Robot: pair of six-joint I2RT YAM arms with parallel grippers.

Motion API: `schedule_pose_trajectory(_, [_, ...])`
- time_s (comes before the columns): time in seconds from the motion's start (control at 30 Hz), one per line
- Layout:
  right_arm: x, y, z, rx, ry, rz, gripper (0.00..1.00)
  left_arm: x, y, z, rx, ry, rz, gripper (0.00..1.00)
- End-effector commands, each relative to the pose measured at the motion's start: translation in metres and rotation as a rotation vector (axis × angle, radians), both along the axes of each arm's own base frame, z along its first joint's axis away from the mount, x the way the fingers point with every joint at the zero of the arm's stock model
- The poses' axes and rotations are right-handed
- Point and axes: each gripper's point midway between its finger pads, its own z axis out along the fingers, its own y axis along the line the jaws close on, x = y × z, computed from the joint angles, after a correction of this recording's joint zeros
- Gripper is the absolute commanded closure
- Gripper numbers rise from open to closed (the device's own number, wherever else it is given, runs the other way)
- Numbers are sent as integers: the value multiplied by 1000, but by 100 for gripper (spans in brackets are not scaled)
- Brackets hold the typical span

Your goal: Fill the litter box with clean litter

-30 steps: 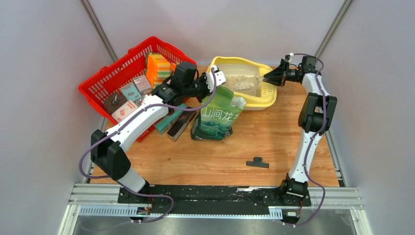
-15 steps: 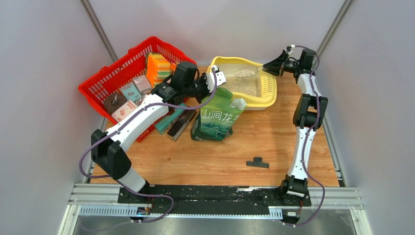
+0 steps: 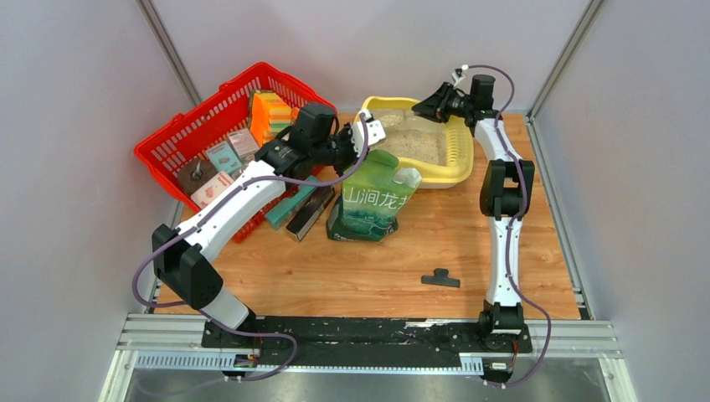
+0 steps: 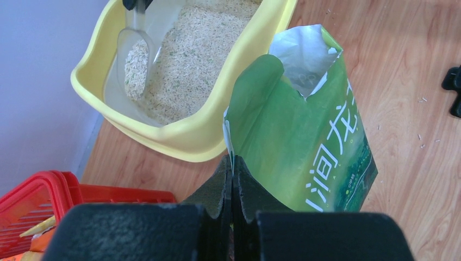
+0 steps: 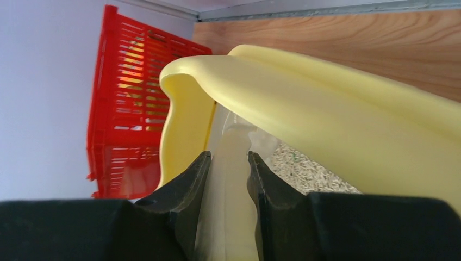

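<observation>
Your litter box (image 4: 185, 141) sits far-centre on the table (image 3: 469, 251), just behind the green bag (image 3: 373, 201), whose top edge your left gripper (image 4: 232, 182) pinches fully closed; your right gripper (image 5: 228, 174), partly open, clamps the clear scoop (image 4: 136, 51) by its handle, litter (image 4: 195, 54) inside box and scoop
</observation>
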Motion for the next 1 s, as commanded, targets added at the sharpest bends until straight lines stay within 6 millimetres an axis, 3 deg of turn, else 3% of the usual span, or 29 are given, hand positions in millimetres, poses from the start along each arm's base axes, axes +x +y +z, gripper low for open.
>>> schedule_pose_trajectory(0.0, [10, -17, 93, -206, -318, -150, 100, -12, 1, 40, -88, -70, -22, 100])
schedule_pose_trajectory(0.03, [8, -18, 83, -240, -317, -154, 100, -14, 2, 41, -95, -77, -23, 100])
schedule_pose_trajectory(0.1, [2, -19, 103, -316, -406, -176, 100, -17, 3, 43, -102, -82, -25, 100])
schedule_pose_trajectory(0.17, [-4, -26, 95, -363, -399, -203, 100, -21, 5, 43, -105, -94, -28, 100])
schedule_pose_trajectory(0.2, [-7, -30, 108, -395, -443, -223, 100, -23, 6, 45, -111, -101, -32, 100])
schedule_pose_trajectory(0.23, [-14, -14, 106, -408, -443, -195, 100, -25, 8, 44, -112, -107, -36, 100])
schedule_pose_trajectory(0.77, [-53, -36, 100, -693, -484, -207, 100, -50, 21, 38, -158, -156, -59, 100])
schedule_pose_trajectory(0.87, [-67, -38, 125, -720, -535, -205, 100, -54, 24, 37, -160, -167, -58, 100])
schedule_pose_trajectory(0.9, [-80, -37, 149, -717, -588, -197, 100, -54, 25, 38, -163, -173, -54, 100])
schedule_pose_trajectory(0.97, [-97, -35, 160, -706, -601, -175, 100, -57, 27, 35, -172, -168, -49, 100])
